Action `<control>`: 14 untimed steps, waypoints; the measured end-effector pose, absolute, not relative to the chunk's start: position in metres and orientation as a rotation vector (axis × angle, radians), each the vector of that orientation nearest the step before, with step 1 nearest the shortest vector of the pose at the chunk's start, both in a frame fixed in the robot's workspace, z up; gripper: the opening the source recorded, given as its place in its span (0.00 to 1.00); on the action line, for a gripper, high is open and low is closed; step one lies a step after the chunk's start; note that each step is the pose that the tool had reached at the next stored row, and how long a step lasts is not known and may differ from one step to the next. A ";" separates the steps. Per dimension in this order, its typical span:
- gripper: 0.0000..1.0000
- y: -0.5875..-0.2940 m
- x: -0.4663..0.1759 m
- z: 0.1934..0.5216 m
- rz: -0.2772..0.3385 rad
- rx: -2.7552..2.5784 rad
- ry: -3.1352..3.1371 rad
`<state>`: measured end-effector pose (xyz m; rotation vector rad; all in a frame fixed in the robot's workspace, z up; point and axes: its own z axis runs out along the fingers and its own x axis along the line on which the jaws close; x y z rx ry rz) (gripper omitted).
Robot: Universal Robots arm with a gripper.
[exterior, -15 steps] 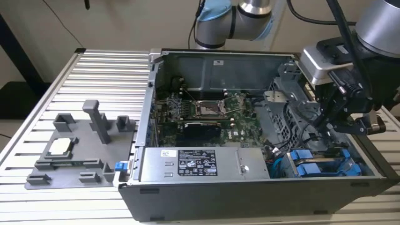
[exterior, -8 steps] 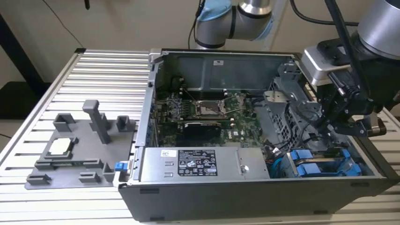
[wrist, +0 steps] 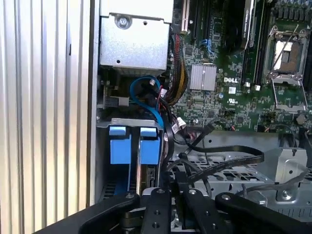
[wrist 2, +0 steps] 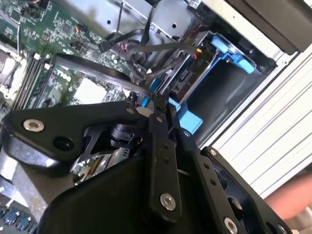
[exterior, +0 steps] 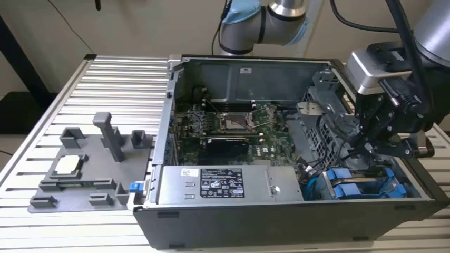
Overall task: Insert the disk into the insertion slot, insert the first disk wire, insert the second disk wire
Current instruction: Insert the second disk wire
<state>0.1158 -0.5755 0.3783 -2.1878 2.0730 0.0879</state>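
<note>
- We see an open computer case [exterior: 281, 221] lying on a ribbed metal counter [exterior: 119, 89].
- In the exterior view, the gripper [exterior: 376, 145] hangs down inside the case, at the exterior view's right, just above two blue frames.
- The disk [exterior: 355, 188] sits in the insertion slot [exterior: 404, 179], a bay of the grey metal cage in the near corner of the case at the exterior view's right. Its blue frame lies beside a second blue frame [exterior: 339, 175].
- In the first wrist view, the two blue end tabs stand side by side in the cage, and the disk [wrist: 148, 168] shows a silver edge under its tab.
- In the second wrist view, the fingers [wrist 2: 155, 105] come together at their tips around a small blue and white piece [wrist 2: 145, 103], close by the back edge of the disk [wrist 2: 187, 80]. We think it is a wire plug, but it is too hidden to be sure.
- Black wires [wrist: 229, 156] loop over the grey cage near the gripper [wrist: 168, 187].
- A grey box with a black-and-white sticker [exterior: 221, 184] sits at the front of the case, beside the blue frames.
- The green board [exterior: 232, 132] fills the middle of the case.
- A grey plastic holder [exterior: 88, 168] rests on the counter at the exterior view's left, well apart from the gripper.
</note>
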 end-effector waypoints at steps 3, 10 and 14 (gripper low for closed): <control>0.16 -0.577 0.120 0.378 0.102 -2.193 2.079; 0.16 -0.589 0.128 0.373 0.110 -2.192 2.080; 0.16 -0.593 0.134 0.370 0.129 -2.183 2.071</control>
